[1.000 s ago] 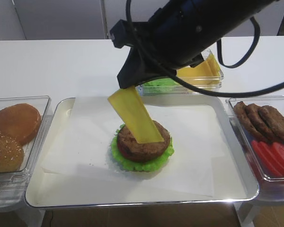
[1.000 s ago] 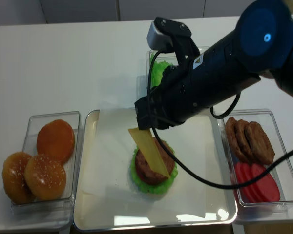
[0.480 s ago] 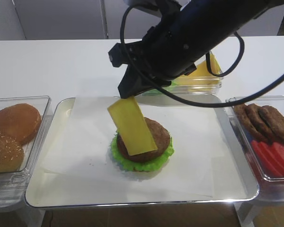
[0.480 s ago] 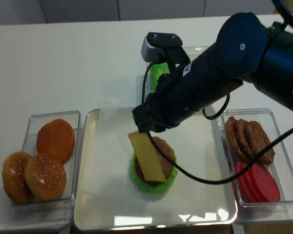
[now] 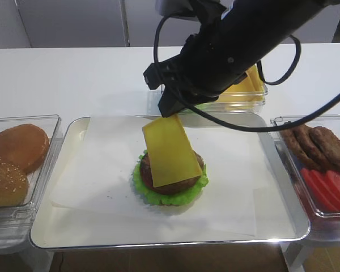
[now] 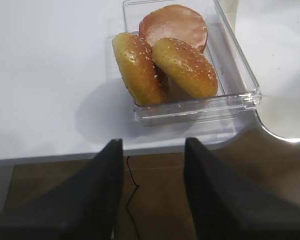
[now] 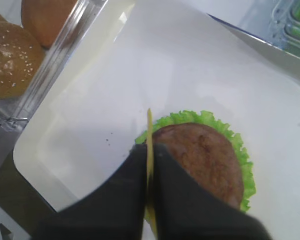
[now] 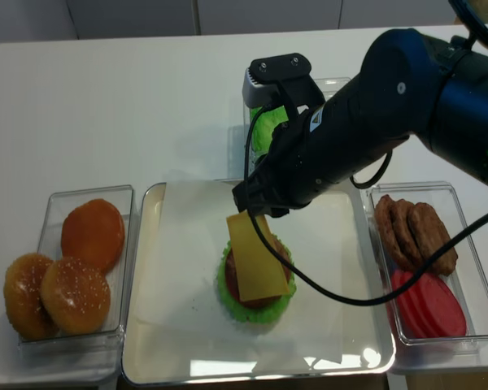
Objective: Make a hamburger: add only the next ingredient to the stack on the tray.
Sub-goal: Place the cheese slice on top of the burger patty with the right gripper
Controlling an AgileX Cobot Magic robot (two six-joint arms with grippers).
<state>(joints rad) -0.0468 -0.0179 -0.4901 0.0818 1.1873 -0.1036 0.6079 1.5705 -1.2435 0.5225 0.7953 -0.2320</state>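
A thin yellow cheese slice [image 5: 170, 150] hangs tilted from my right gripper [image 5: 170, 110], which is shut on its top edge. Its lower part lies against the stack's brown patty [image 5: 197, 163], with frilly green lettuce [image 5: 171, 196] beneath. The wrist view shows the cheese slice [image 7: 149, 131] edge-on between the shut fingers of the right gripper [image 7: 150, 150], left of the patty [image 7: 202, 155]. The stack sits mid-tray on the paper-lined metal tray [image 5: 73, 241]. My left gripper [image 6: 152, 142] is open and holds nothing, off the table's front edge near the bun tub [image 6: 225, 102].
A clear tub of buns [image 5: 17, 161] stands left of the tray. At the right is a tub with brown patties [image 5: 320, 144] and red tomato slices [image 5: 328, 190]. Behind the tray are stacked cheese slices [image 5: 243, 88] and a lettuce tub [image 8: 264, 126].
My right gripper has shifted to the right with the cheese. The slice now hangs more squarely over the patty instead of over its left edge.
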